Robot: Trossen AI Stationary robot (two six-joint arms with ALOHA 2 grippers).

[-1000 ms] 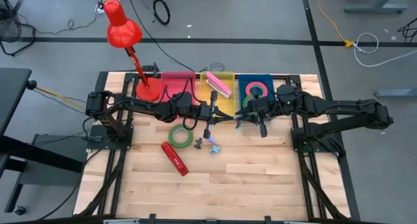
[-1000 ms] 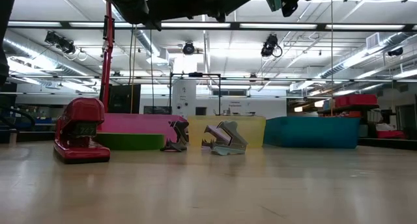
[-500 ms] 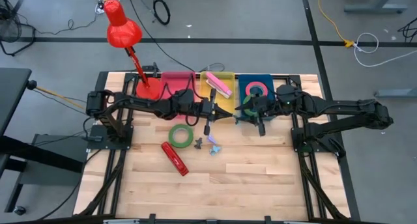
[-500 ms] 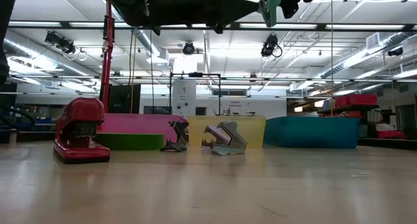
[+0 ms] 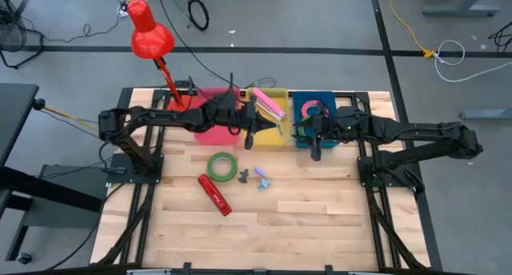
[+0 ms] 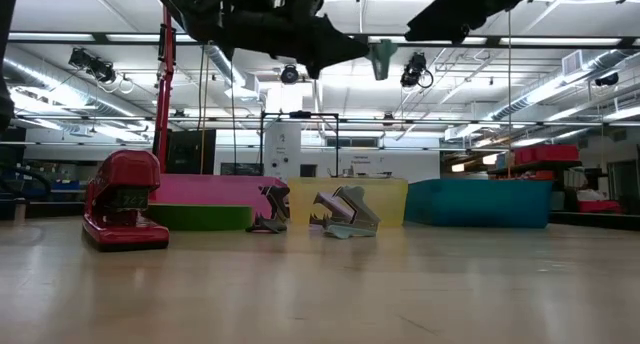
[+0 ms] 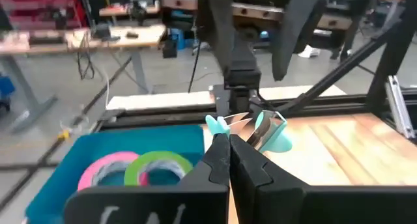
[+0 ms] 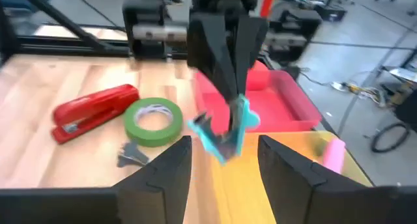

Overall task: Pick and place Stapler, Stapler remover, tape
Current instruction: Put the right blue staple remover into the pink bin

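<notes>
1. Pale wooden planks are forming the table, and three shallow bins are sitting side by side along its far edge: a pink bin, a yellow bin and a blue bin. A red desk lamp is leaning over the far left corner.
2. The left gripper is hanging high above the table with its fingers pressed together on a teal staple remover, which is sticking out past the fingertips. It appears to be hovering over the yellow bin, though the arm is hiding the exact spot.
3. The right gripper is waiting just beside it, over the near edge of the blue bin, with its fingers standing apart and nothing between them.
4. Inside the blue bin a pink tape ring and a green tape ring are lying flat and overlapping.
5. A pink stapler is lying in the yellow bin.
6. On the bare wood in front of the bins another green tape roll is lying flat, with a dark staple remover and a bluish staple remover just beside it.
7. A red stapler is lying nearer the front, close to the loose roll. The low view is showing a small dark label on its side, but its writing is too small to read.
</notes>
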